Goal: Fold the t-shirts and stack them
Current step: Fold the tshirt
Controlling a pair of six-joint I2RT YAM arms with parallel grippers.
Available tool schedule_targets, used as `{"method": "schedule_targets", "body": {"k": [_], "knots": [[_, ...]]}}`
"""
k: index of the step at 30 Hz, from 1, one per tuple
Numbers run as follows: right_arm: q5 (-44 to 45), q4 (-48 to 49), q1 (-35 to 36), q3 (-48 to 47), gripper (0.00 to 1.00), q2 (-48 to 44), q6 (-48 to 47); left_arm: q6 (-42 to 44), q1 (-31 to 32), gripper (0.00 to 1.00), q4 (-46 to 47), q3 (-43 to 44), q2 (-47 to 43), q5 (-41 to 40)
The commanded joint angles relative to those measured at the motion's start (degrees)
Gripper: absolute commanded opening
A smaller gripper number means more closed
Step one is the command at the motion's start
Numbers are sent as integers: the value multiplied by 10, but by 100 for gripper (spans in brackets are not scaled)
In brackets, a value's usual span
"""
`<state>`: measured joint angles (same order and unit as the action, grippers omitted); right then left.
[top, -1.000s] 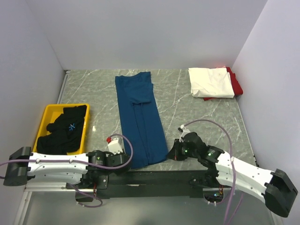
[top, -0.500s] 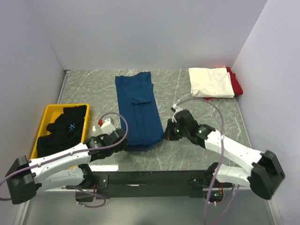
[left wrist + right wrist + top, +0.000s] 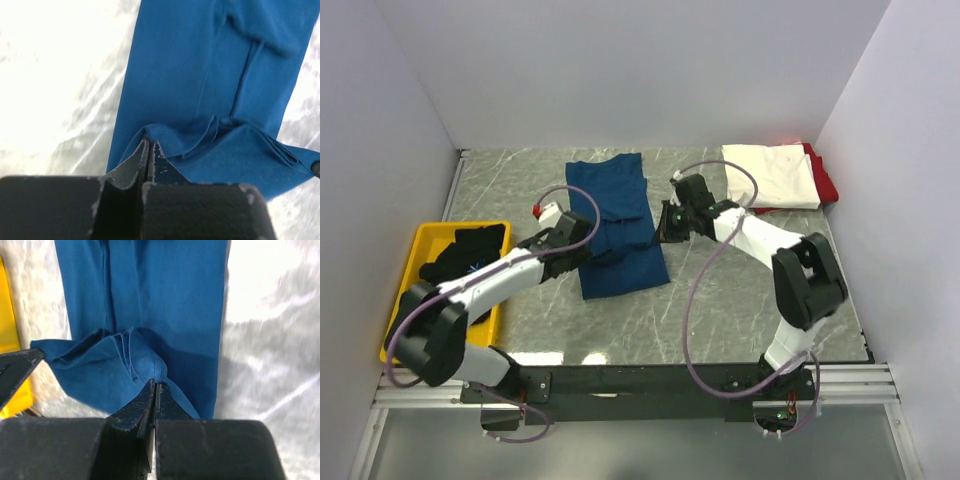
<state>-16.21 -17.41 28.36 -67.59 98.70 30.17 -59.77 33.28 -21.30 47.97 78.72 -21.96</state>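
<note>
Grey marbled desk (image 3: 740, 290) between pale walls carries a blue cloth t-shirt (image 3: 615, 195), folded long, at its middle, with the near hem raised and doubled toward the far edge. The left gripper (image 3: 149, 145), its arm stretched low from the near-left corner, is pinched tight on the fold's left edge. The right gripper (image 3: 156, 385), its arm arched in from the near-right corner, clamps the right edge.
</note>
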Motion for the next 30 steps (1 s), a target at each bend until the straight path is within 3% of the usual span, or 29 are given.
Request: {"method": "schedule_targets", "body": {"k": [1, 7, 30], "knots": [[-30, -3, -23, -84, 0, 42, -12, 42, -38, 0, 33, 50, 39, 27], [-51, -16, -43, -151, 0, 112, -9, 56, -73, 0, 29, 107, 94, 52], [-83, -22, -80, -258, 0, 215, 5, 118, -148, 0, 42, 215, 216, 116]]}}
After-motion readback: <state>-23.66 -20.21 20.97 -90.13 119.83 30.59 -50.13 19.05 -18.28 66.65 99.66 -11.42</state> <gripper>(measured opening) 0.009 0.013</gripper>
